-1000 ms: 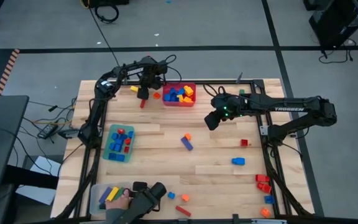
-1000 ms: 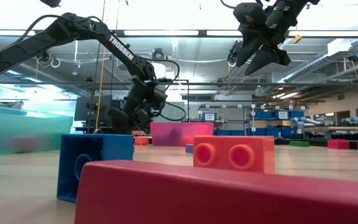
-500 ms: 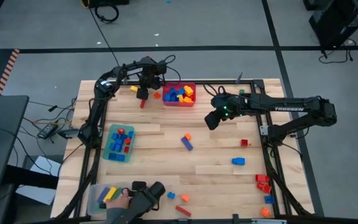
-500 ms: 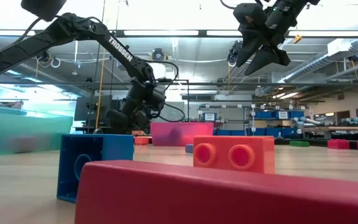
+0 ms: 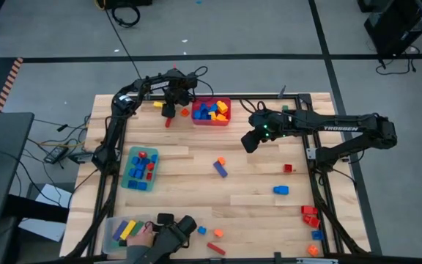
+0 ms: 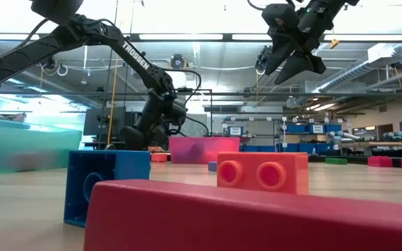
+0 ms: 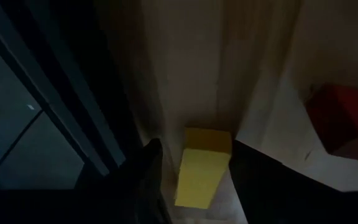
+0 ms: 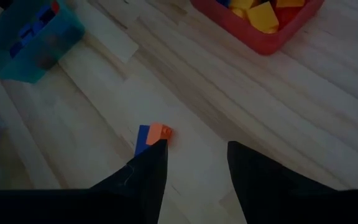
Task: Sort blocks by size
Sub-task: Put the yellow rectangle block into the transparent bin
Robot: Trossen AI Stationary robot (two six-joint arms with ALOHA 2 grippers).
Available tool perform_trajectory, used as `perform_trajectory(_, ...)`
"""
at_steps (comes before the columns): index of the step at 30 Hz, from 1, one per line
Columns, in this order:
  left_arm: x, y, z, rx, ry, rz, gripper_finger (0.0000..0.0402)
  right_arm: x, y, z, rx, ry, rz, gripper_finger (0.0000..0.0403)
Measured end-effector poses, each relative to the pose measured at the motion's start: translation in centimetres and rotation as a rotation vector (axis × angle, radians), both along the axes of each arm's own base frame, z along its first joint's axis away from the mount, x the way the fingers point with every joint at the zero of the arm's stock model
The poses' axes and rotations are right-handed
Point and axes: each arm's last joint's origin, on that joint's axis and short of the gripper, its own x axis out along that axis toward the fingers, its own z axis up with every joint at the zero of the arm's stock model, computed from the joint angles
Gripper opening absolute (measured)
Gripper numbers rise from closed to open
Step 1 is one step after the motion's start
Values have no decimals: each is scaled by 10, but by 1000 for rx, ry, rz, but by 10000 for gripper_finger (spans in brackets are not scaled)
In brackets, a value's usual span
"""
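A yellow block lies on the table between the two dark fingers of the left end effector, its long side running with them. The fingers stand part open on either side of it; whether they touch it cannot be told. A red block lies just beside this end effector, toward the red bin, which holds blue, yellow and orange blocks. In the high view the same yellow block lies near the left end effector, on the side away from the bin, at the table's far edge.

The right end effector hangs above the table, well clear of it in the low view, fingers part open and holding nothing. A blue-and-orange block pair lies on the table ahead of it, apart from its fingertips. Farther out lie a blue block, a small red block and a cluster of red, blue and orange blocks at the table's right edge. The green bin and the clear bin stand on the left arm's side. A person's hand reaches at the clear bin.

Against the frame one second earlier, the left end effector has closed slightly and shifted little; the right one is unchanged.
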Motion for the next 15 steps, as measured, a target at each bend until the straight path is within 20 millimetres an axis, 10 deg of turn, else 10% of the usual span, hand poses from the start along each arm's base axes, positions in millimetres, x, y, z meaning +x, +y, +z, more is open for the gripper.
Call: perform_trajectory(15, 3, -2, 0, 15, -16, 36, 102, 0, 0, 0, -1, -1, 0, 181)
